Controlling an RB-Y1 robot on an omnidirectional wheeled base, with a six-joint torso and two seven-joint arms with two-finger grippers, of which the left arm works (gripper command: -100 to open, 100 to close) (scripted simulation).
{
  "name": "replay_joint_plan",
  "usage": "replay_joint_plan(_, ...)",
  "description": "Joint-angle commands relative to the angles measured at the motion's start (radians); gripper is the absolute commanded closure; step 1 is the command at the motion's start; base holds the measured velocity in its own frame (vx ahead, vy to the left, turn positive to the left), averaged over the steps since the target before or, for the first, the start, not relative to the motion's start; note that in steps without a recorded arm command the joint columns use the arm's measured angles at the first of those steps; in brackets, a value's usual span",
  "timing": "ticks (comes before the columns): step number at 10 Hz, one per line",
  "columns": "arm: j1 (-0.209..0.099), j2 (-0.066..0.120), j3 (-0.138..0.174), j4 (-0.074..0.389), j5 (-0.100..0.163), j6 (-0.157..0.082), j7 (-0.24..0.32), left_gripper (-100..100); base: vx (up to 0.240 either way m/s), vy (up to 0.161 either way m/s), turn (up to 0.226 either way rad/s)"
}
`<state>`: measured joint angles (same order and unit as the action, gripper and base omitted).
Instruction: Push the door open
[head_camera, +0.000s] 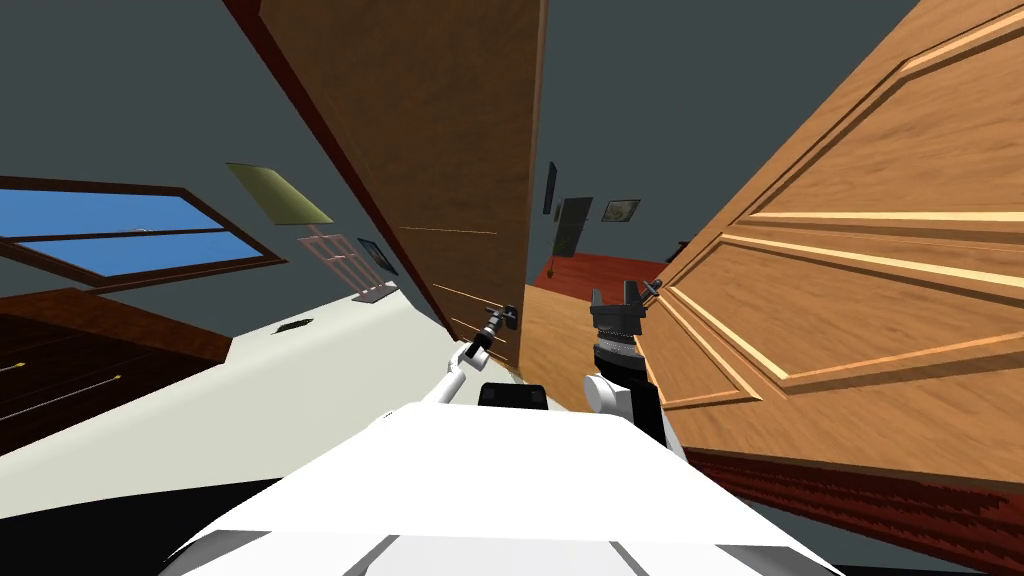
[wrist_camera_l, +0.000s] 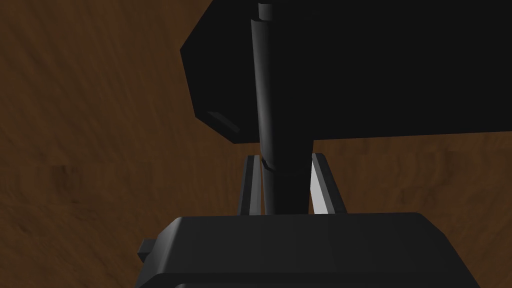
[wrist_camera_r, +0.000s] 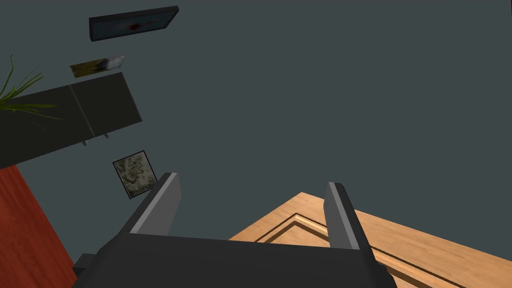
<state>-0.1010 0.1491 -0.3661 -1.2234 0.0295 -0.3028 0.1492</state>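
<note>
A dark brown door (head_camera: 430, 150) stands edge-on ahead of me, with a dark lever handle (head_camera: 510, 318) near its edge. My left gripper (head_camera: 497, 322) reaches up to that handle. In the left wrist view its fingers (wrist_camera_l: 250, 185) press both sides of the dark handle bar (wrist_camera_l: 280, 150), in front of the brown door face (wrist_camera_l: 100, 125) and a black handle block (wrist_camera_l: 375, 65). My right gripper (head_camera: 625, 295) hangs open in the gap beside a light wood panelled door (head_camera: 850, 300). Nothing is between its fingers (wrist_camera_r: 340, 215), which stand over that door's corner (wrist_camera_r: 400, 245).
Between the two doors a gap shows a red floor (head_camera: 600, 270) and a grey wall with pictures. A window (head_camera: 120, 235), a dark dresser (head_camera: 60, 360) and a lamp (head_camera: 280, 195) are at the left. A dark cabinet (wrist_camera_r: 65, 115) hangs beyond the gap.
</note>
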Motion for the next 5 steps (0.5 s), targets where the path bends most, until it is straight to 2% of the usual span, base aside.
replay_joint_plan(1, -0.020, -0.002, 0.035, 0.016, 0.003, -0.008, -0.008, 100, 0.158, -0.117, 0.046)
replay_joint_plan(5, -0.032, -0.009, 0.075, 0.036, 0.005, -0.009, -0.019, 100, 0.114, -0.117, 0.041)
